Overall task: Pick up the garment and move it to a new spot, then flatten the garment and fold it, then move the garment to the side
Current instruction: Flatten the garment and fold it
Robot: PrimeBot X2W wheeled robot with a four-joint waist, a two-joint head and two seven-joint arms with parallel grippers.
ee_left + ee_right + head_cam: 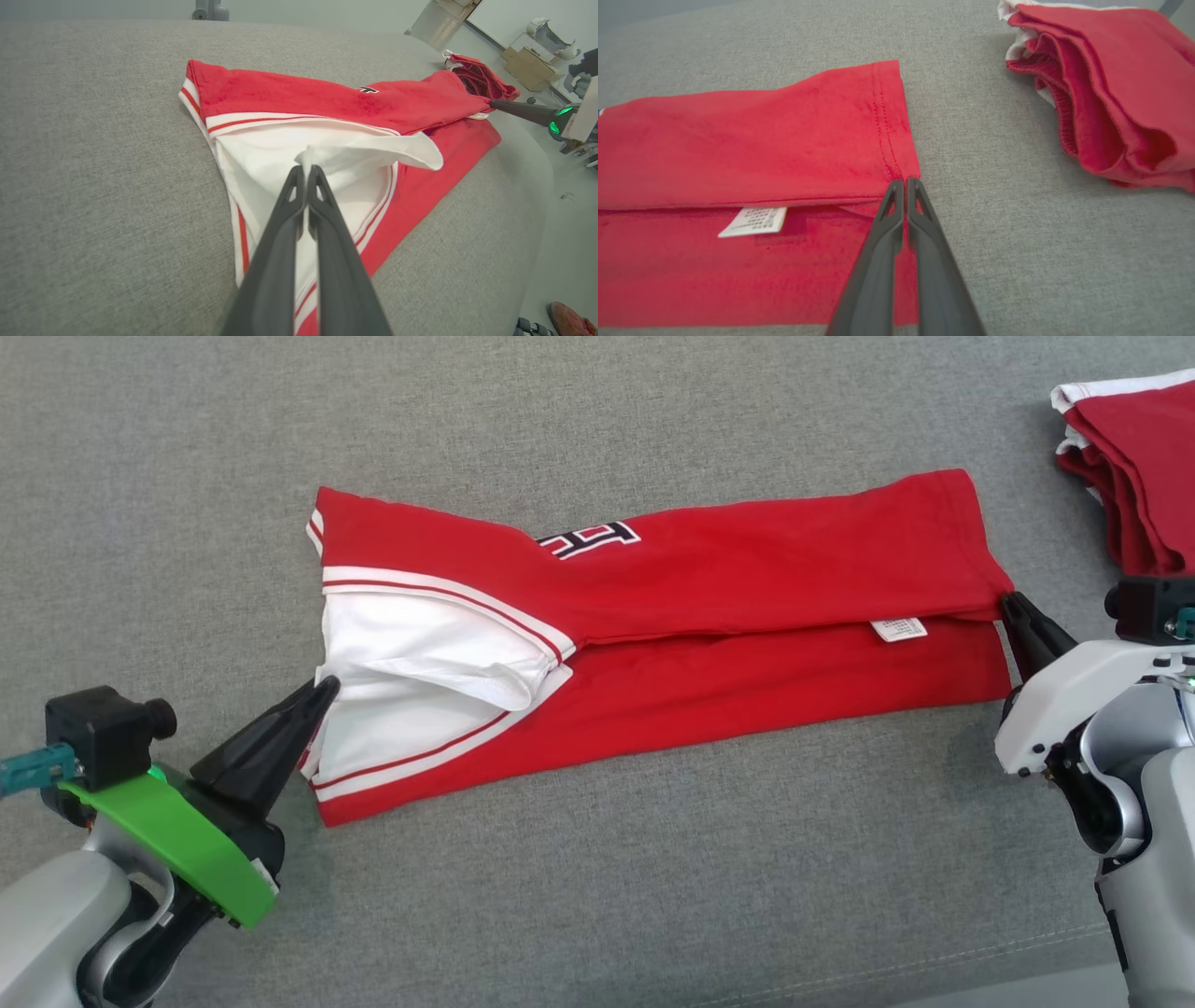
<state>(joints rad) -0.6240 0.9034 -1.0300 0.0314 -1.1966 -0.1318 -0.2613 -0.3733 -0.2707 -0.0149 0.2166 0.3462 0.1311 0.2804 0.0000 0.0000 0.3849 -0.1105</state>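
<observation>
Surface: grey woven counter (597, 915) under garment (747, 569);
Left hand (306, 169): closed, pinching garment's white cloth;
Right hand (903, 183): closed, tips at garment's hem;
Room: pale floor (570, 242) beyond garment

One spread red garment (747, 569), one folded red pile (1139, 467), two hands: left hand (322, 695), right hand (1010, 607).

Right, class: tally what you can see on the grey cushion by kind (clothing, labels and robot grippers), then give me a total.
Red garment, laid out: 1
Folded red pile: 1
White label: 1
Grippers: 2, the left gripper and the right gripper
Total: 5
</observation>
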